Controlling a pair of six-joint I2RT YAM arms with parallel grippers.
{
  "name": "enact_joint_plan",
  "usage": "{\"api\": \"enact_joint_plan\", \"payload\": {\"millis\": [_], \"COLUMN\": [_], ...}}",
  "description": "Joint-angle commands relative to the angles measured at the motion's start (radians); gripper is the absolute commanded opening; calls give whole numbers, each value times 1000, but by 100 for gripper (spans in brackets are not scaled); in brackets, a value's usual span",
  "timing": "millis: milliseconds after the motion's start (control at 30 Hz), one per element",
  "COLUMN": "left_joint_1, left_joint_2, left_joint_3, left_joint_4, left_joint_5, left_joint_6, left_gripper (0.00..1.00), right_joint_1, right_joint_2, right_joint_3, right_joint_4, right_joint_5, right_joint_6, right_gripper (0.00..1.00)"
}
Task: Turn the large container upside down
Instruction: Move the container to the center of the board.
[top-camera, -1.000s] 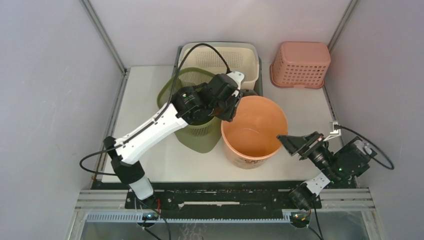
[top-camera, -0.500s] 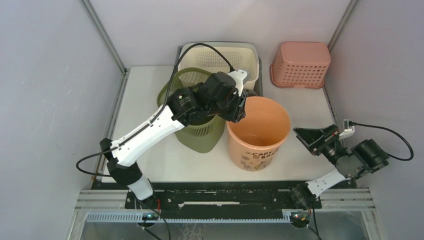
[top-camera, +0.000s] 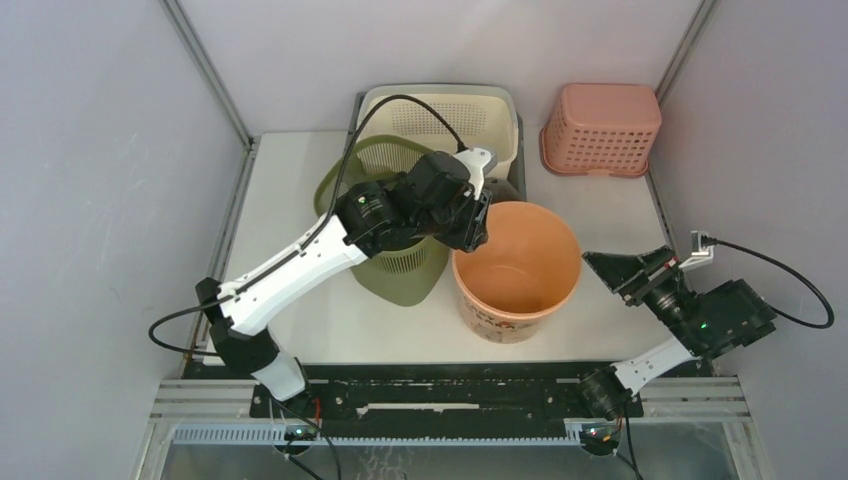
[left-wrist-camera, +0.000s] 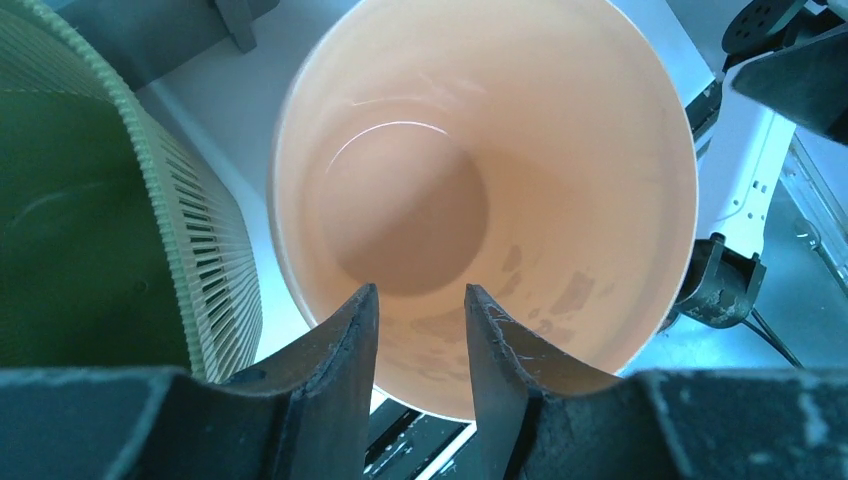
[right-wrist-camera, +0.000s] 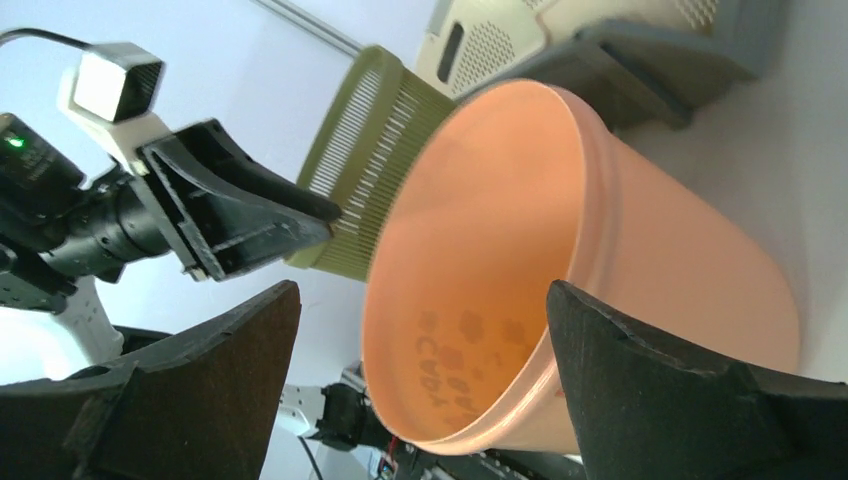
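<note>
The large container, an orange bucket (top-camera: 515, 262) with dark print on its side, stands mouth up in the middle of the table. My left gripper (top-camera: 478, 225) hangs over its back-left rim. In the left wrist view, the left gripper (left-wrist-camera: 420, 290) has its fingers part open, and the bucket's inside (left-wrist-camera: 480, 150), its rim and the black rail beyond show in the gap. My right gripper (top-camera: 620, 272) is wide open just right of the bucket, not touching it. In the right wrist view, the bucket (right-wrist-camera: 640, 250) lies ahead of the right gripper (right-wrist-camera: 422, 290), its rim showing between the two spread fingers.
A green slatted basket (top-camera: 400, 275) stands against the bucket's left side, under my left arm. A cream basket (top-camera: 440, 115) in a grey tray sits at the back. A pink basket (top-camera: 602, 128) lies upside down at the back right. A black rail (top-camera: 450, 385) runs along the near edge.
The bucket has shifted slightly right and now stands more upright. My left gripper followed it to the right. My right gripper drew back to the right, away from the rim.
</note>
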Motion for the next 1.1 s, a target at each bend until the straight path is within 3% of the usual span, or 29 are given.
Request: {"api": "enact_joint_plan", "payload": {"millis": [0, 133, 200, 367, 467, 600, 667, 800, 933, 1067], "left_joint_1": [10, 22, 29, 48, 59, 69, 70, 76, 91, 138], "left_joint_2": [-78, -101, -115, -161, -203, -262, -289, -345, -401, -421], "left_joint_3": [-26, -47, -59, -93, -126, -175, -197, -243, -281, -287], "left_joint_4": [28, 30, 35, 44, 58, 73, 75, 78, 73, 29], "left_joint_5": [8, 6, 8, 12, 14, 12, 3, -19, -52, -105], "left_joint_6": [-5, -2, -2, 0, -4, -15, -20, -29, -31, -28], "left_gripper": [42, 42, 42, 42, 42, 42, 42, 43, 46, 60], "right_joint_1": [10, -26, -59, -108, -108, -159, -311, -807, -1079, -1399], "right_joint_2": [95, 292, 381, 514, 622, 827, 933, 1078, 1149, 1186], "right_joint_3": [30, 182, 244, 345, 422, 580, 685, 803, 825, 848], "right_joint_4": [658, 696, 797, 1065, 1138, 1165, 1071, 923, 844, 633], "right_joint_5": [62, 6, -92, -628, -841, -827, -882, -1350, -1420, -1501], "right_joint_6": [-698, -771, -907, -1132, -1246, -1422, -1386, -1076, -914, -780], "right_gripper": [100, 100, 100, 100, 100, 100, 100, 100, 99, 90]}}
